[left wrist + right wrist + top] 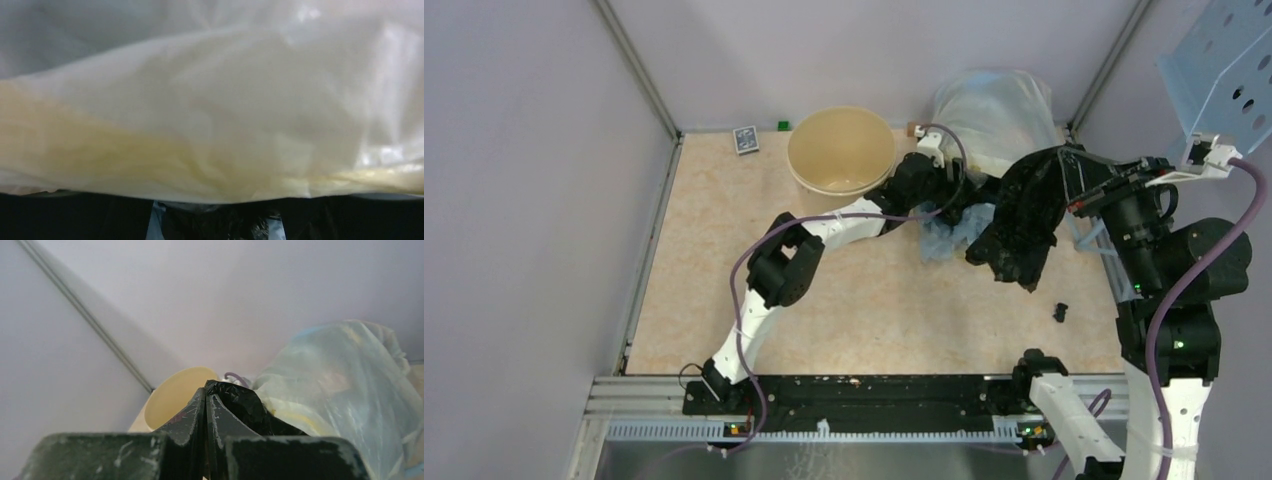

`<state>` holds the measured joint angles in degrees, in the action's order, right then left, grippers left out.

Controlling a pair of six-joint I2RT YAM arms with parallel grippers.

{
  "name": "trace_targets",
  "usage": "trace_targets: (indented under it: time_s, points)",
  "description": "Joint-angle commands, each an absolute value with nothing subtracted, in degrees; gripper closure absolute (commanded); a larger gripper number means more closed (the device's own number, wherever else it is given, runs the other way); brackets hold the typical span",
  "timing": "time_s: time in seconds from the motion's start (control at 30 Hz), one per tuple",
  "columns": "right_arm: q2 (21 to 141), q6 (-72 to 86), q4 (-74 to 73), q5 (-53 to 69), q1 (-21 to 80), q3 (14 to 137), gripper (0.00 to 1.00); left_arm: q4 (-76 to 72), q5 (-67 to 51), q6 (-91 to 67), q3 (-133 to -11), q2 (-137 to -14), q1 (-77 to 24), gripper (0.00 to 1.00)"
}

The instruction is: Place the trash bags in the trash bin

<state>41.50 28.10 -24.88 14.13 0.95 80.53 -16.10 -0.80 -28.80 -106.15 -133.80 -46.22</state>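
Observation:
The cream trash bin [841, 150] stands open at the back of the table, and its rim [175, 395] also shows in the right wrist view. My right gripper [1076, 196] is shut on a black trash bag [1024, 215], which hangs above the table; its fingers [206, 395] pinch the crinkled black bag [235, 400]. My left gripper [959, 205] reaches between the bin and the black bag, over a light-blue bag [944, 240]. In the left wrist view the left gripper [215, 225] has its jaws wide apart, with black plastic [220, 220] between them. Whitish plastic [210, 110] fills the rest of that view.
A large translucent whitish sack [999, 110] sits in the back right corner, behind the black bag. A card box [745, 139] and a green cube [782, 125] lie by the back wall. A small black piece [1060, 311] lies at the right, and a blue perforated panel [1224, 70] hangs above.

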Motion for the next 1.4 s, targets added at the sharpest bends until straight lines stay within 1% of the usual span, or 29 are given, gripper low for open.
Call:
trace_targets:
  time_s: [0.0,0.17,0.3,0.4,0.5,0.6,0.77,0.9,0.97,1.03,1.17,1.23,1.3,1.37]
  points:
    - [37.3,27.7,-22.9,4.3,0.6,76.8,1.0,-14.9,-5.6,-29.7,-101.8,-122.5,-46.9,0.16]
    - [35.0,27.1,-23.4,3.0,0.5,73.5,1.0,-12.6,-6.3,-29.6,-91.8,-113.5,-48.6,0.13]
    - [34.9,27.8,-22.1,5.8,0.5,72.7,1.0,-5.8,-8.5,-30.1,-88.3,-108.8,-48.8,0.11]
    - [36.2,29.5,-19.8,12.7,0.5,72.8,1.0,-2.0,-9.5,-30.2,-86.0,-105.7,-48.9,0.06]
    - [38.4,33.0,-17.0,22.6,0.6,72.8,1.0,1.3,-10.7,-28.9,-83.9,-101.5,-49.0,0.04]
    - [40.1,36.8,-12.5,30.6,0.6,69.8,1.0,5.2,-9.7,-27.2,-81.2,-94.8,-49.0,0.03]
    - [41.4,41.1,-8.1,35.9,0.6,66.4,1.0,8.3,-8.6,-25.4,-70.6,-80.8,-49.0,0.02]
    - [43.1,41.1,-7.6,40.2,1.3,64.3,1.0,5.2,-8.1,-25.2,-58.5,-67.8,-49.2,0.01]
    - [44.0,39.1,-9.1,39.9,3.4,63.3,1.0,2.8,-8.9,-26.1,-53.9,-62.8,-49.3,0.01]
    - [44.5,37.6,-9.8,37.8,7.6,61.9,1.0,0.7,-10.8,-26.6,-50.9,-60.0,-49.6,0.01]
    - [47.1,35.0,-10.7,30.6,17.2,59.9,1.0,0.4,-8.5,-25.1,-49.7,-60.0,-51.7,0.01]
    - [49.1,33.5,-12.3,26.3,22.2,59.6,1.0,0.4,-4.9,-23.5,-49.8,-60.7,-53.3,0.01]
    - [50.2,32.1,-13.9,22.0,27.2,59.8,1.0,1.3,2.1,-22.0,-49.9,-60.8,-55.2,0.01]
    - [51.0,31.5,-14.2,19.2,31.3,58.9,1.0,1.6,6.7,-20.6,-49.4,-60.3,-56.5,0.01]
